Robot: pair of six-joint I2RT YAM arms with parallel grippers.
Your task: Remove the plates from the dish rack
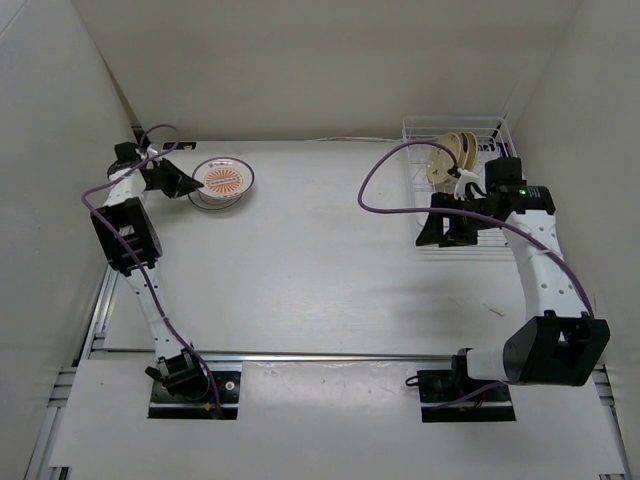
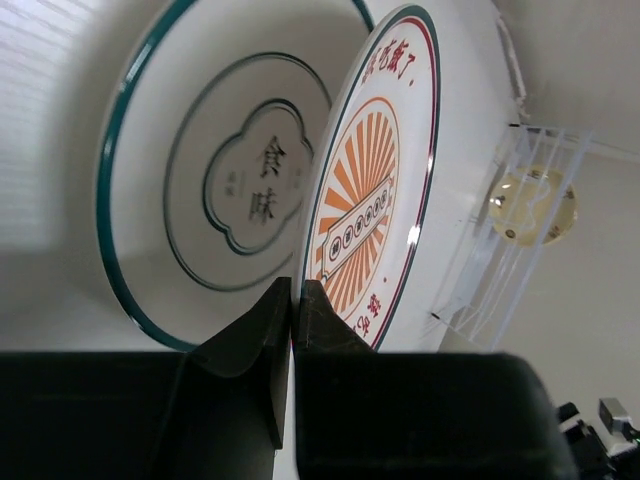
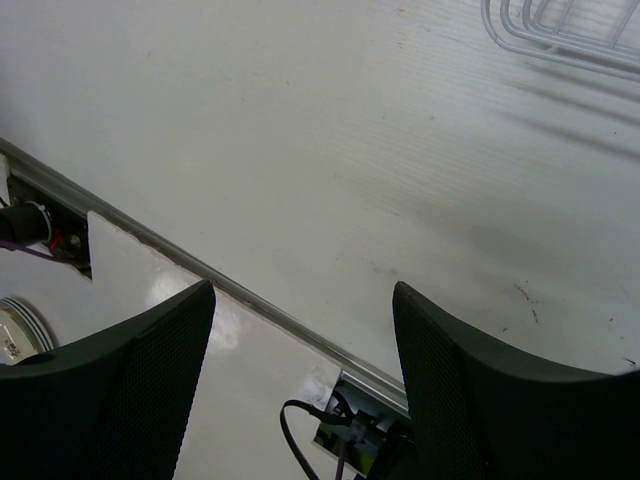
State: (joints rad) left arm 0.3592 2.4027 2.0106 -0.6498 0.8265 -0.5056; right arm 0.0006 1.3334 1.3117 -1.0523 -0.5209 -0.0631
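Left end effector (image 2: pixel 293 300) pinches sunburst plate (image 2: pixel 372 200) over "食味" plate (image 2: pixel 190 140) — right end effector (image 3: pixel 302 300) agape.

The sunburst plate (image 2: pixel 375 200) is held tilted above the dark-ringed plate (image 2: pixel 190 180). Cream plates (image 1: pixel 447 160) stand upright in the white wire dish rack (image 1: pixel 480 128), close together.
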